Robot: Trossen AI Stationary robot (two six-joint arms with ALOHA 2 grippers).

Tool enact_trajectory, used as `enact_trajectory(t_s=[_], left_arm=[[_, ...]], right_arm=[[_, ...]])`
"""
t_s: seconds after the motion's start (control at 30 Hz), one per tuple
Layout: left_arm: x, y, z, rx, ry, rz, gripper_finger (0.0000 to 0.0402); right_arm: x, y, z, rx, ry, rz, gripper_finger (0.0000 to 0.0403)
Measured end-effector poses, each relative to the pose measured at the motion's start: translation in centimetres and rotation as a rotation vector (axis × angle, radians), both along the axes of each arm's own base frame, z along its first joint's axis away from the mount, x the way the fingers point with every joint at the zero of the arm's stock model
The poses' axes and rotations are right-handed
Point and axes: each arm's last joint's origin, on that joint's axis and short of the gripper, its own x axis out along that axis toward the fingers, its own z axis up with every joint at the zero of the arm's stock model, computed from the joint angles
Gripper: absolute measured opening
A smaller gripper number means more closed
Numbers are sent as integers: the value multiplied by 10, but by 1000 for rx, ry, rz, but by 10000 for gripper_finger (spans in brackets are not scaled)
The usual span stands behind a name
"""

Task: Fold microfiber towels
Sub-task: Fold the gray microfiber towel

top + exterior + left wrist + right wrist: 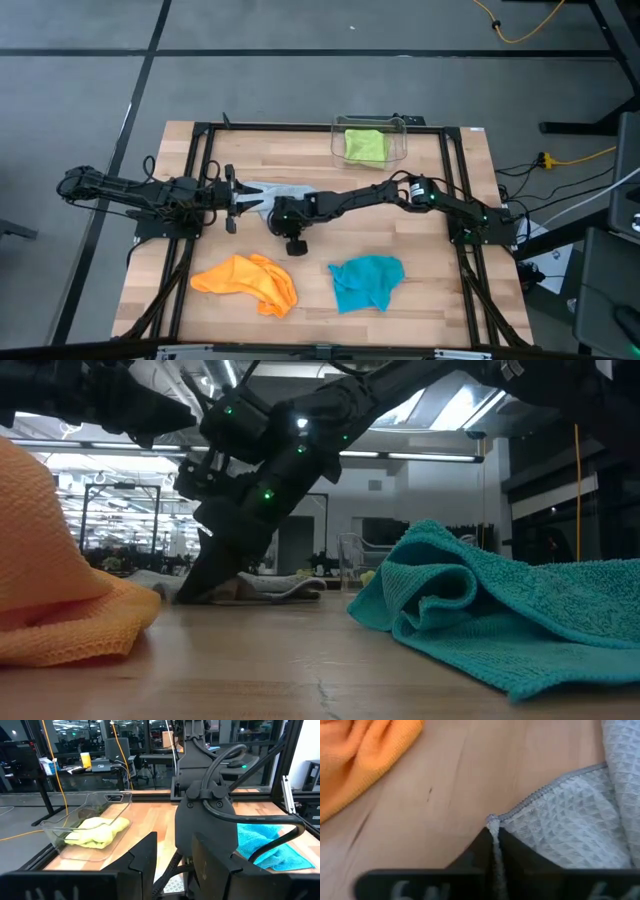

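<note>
High view first: a pale wooden counter (320, 235) framed in black rails sits on a grey floor, with a yellow cable (525, 28) snaking across the far side. Both arms meet mid-counter over the grey-blue towel (268, 190). The left gripper (238, 200) comes in from the left edge, the right gripper (283, 212) reaches across from the right. The orange towel (248, 280) and teal towel (366, 280) lie crumpled near the front edge, well apart. The lime green towel (364, 145) sits inside the clear bin (397, 128) at the back.

Low view, level with the wood: orange cloth looms on one side, teal folds on the other, and between them the right arm's fingers (205, 585) touch down on the flat grey cloth. Behind, a room of ceiling lights and racks.

Left wrist view shows the bin and its green cloth close up, plus the right arm's bulk; the left arm's own fingers stand partly apart, and what they hold, if anything, is hidden.

Right wrist view gives the detail: fingers pinched together on the grey-blue towel's stitched corner, waffle weave plain to see.
</note>
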Motion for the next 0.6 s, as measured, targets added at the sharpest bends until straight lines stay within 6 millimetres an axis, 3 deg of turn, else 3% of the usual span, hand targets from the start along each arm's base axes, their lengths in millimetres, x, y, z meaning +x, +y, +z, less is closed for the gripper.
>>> enact_trajectory(t_s=[0.23,0.43,0.6], left_arm=[[0,0,1,-1,-9,0,115],[0,0,1,-1,-9,0,115],[0,0,2,-2,-19,0,115]], right_arm=[[3,4,24,-53,92,29,10],[3,8,82,-287,146,-14,10],[-16,7,134,-447,154,-34,6]])
